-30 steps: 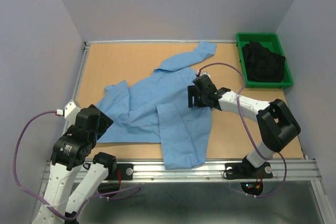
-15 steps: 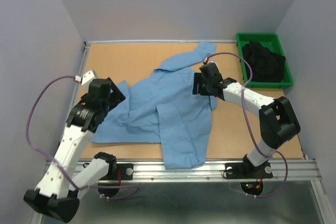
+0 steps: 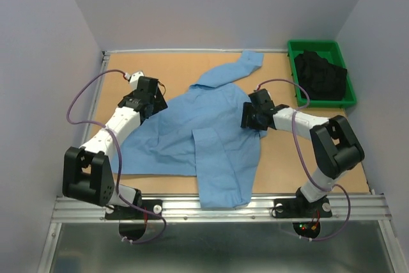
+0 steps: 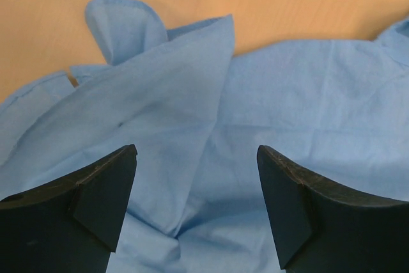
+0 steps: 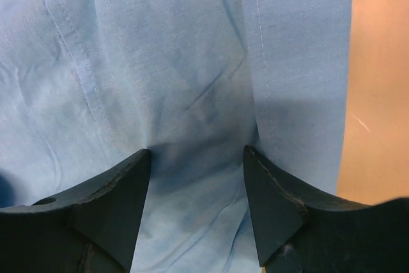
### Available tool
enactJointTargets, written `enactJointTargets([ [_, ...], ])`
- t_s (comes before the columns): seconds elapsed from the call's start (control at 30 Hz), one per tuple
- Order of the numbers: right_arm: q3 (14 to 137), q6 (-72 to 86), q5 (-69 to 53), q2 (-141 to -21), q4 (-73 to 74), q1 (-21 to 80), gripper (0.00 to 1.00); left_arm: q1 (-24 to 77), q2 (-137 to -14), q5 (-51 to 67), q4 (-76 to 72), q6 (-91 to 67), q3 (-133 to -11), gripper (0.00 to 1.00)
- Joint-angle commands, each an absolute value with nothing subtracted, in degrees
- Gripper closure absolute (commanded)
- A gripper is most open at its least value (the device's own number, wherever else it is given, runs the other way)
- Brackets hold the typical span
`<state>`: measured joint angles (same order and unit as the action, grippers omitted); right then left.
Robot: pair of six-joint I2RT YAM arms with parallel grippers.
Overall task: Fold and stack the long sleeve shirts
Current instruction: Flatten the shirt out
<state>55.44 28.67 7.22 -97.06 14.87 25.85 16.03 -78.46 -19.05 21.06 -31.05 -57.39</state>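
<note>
One light blue long sleeve shirt lies spread and rumpled over the table, collar toward the right and one sleeve folded toward the near edge. My left gripper hovers open over the shirt's back-left part. In the left wrist view its jaws stand wide above a folded flap of shirt fabric, holding nothing. My right gripper is at the shirt's right side. In the right wrist view its jaws are open, with the tips pressed down into the cloth, which wrinkles between them.
A green tray holding a black garment stands at the back right corner. Bare wooden table shows behind the shirt and along its right side. Grey walls close in the left, back and right.
My left arm has swung from the near left edge out to the shirt's back-left part. My right gripper has shifted slightly and its jaws have narrowed a little onto the cloth.
</note>
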Motion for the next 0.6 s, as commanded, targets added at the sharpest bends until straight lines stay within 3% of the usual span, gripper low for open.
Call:
enactJointTargets([
  [0.0,48.79,32.34,9.66,-93.35,16.79,24.17,0.35,14.5,-81.63,-20.3,16.44,-27.07,-63.0,0.12],
  [0.2,41.84,35.15,11.51,-87.72,17.75,22.68,0.34,13.8,-88.58,-19.86,16.44,-25.58,-67.49,0.12],
  [0.57,41.31,32.78,10.46,-82.88,18.1,22.59,0.34,13.89,-99.05,-12.66,17.31,-19.43,-76.37,0.11],
])
